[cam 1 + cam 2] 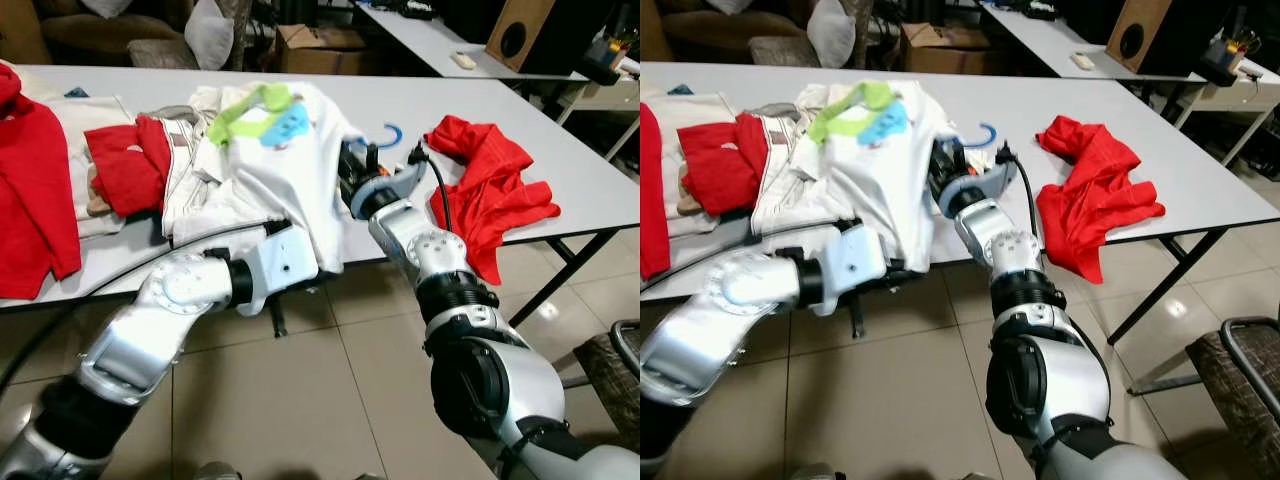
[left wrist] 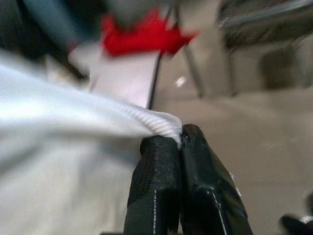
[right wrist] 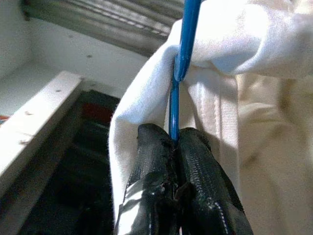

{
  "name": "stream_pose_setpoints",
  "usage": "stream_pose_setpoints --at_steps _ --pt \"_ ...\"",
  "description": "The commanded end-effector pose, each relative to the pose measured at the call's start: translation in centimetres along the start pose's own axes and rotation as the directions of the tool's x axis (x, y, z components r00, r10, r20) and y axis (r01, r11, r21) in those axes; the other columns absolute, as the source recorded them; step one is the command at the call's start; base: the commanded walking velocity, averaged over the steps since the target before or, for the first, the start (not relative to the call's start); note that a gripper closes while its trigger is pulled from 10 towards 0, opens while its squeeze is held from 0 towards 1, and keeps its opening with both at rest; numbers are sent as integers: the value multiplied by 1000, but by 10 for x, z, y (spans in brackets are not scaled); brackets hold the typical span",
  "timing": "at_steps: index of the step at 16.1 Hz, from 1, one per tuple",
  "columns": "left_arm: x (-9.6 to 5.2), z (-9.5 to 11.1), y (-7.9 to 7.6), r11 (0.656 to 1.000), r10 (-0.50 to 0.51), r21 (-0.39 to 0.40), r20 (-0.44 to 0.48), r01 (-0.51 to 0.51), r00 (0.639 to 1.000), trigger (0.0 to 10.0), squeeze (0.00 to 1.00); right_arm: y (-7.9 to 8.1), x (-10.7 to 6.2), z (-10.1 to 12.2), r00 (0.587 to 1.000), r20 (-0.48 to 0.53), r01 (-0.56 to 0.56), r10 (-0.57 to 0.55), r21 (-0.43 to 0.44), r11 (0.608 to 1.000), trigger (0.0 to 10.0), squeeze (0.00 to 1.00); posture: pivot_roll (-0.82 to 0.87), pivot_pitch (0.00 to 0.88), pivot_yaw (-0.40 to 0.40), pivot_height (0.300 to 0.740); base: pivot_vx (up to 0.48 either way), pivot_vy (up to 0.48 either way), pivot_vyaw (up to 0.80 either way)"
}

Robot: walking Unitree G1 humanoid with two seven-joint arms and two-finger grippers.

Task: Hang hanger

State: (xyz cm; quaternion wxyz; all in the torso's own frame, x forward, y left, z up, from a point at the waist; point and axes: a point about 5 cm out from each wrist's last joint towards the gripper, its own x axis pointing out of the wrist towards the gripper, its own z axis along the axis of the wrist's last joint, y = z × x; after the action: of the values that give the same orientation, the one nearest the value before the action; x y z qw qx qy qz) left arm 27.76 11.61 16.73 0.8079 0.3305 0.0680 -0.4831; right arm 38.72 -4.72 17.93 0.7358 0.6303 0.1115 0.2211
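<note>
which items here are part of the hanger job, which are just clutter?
In the job:
blue hanger, pinched by right tool
white shirt, hem pinched by left tool

Clutter:
red cloth
red garment
cardboard box
white table

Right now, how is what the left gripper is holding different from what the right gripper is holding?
The left gripper is shut on the ribbed hem of the white shirt, soft cloth hanging over the table edge. The right gripper is shut on the blue hanger, a thin stiff rod running up into the shirt's folds. The left sits at the table's edge, the right higher, over the tabletop. Both pinch tight.
</note>
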Motion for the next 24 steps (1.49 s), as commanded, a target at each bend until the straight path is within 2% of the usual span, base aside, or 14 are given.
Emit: stream_pose_setpoints --at_steps 1,2,3,5,9,14,15,16,17,19,20,21,22,24 --pt "4 -2 4 996 72 51 -5 -71 997 10000 184 28 11 -20 991 -27 -131 133 54 990 10000 0 55 0 -134 740 0 0 0" --pt "4 -2 5 995 83 54 0 -82 997 10000 184 29 10 -18 990 -21 -140 142 56 989 10000 0 53 0 -133 740 0 0 0" --pt "3 -1 9 990 133 47 11 -133 991 10000 1000 29 8 -13 988 -25 -150 151 31 988 10000 0 43 0 -125 740 0 0 0" --pt "1 1 11 983 176 41 35 -177 984 10000 1000 29 4 -3 988 -15 -157 156 -13 988 10000 0 40 0 -121 740 0 0 0" --pt "-7 -21 -12 989 136 -51 2 -135 991 10000 1000 27 -5 20 986 74 -149 151 -43 988 10000 0 39 0 -126 740 0 0 542" --pt "-33 -43 -25 938 262 -227 -32 -263 964 10000 1000 19 -28 38 976 45 -211 211 4 977 10000 0 62 0 -148 740 0 0 781" --pt "-44 -48 -31 925 275 -261 -47 -278 960 10000 910 19 -35 38 970 20 -241 242 -9 970 10000 0 64 0 -137 740 0 0 781" --pt "-61 -55 -38 901 278 -332 -49 -278 959 10000 388 24 -45 38 955 -18 -296 295 -50 954 10000 0 61 0 -128 740 0 0 781" --pt "-75 -59 -40 876 291 -387 -48 -286 956 10000 0 29 -57 41 936 -35 -351 349 -71 934 10000 0 63 0 -126 740 0 0 781" --pt "-85 -62 -33 845 366 -392 -70 -363 928 10000 0 31 -66 45 930 -36 -367 365 -84 926 10000 0 72 0 -128 740 0 0 775" --pt "-97 -61 -16 756 520 -423 -76 -500 851 10000 0 34 -82 48 925 -53 -379 375 -112 919 10000 0 73 0 -121 740 0 0 775" --pt "-97 -61 -16 756 520 -423 -76 -500 851 10000 0 34 -82 48 925 -53 -379 375 -112 919 10000 0 73 0 -121 740 0 0 775" --pt "-107 -61 -5 620 640 -515 -104 -592 761 10000 0 40 -99 50 926 -72 -378 371 -163 911 10000 0 65 0 -111 740 0 0 775" --pt "-105 -58 -6 586 644 -566 -110 -580 757 10000 0 43 -112 51 938 -78 -346 337 -222 912 10000 0 58 0 -106 740 0 0 775"
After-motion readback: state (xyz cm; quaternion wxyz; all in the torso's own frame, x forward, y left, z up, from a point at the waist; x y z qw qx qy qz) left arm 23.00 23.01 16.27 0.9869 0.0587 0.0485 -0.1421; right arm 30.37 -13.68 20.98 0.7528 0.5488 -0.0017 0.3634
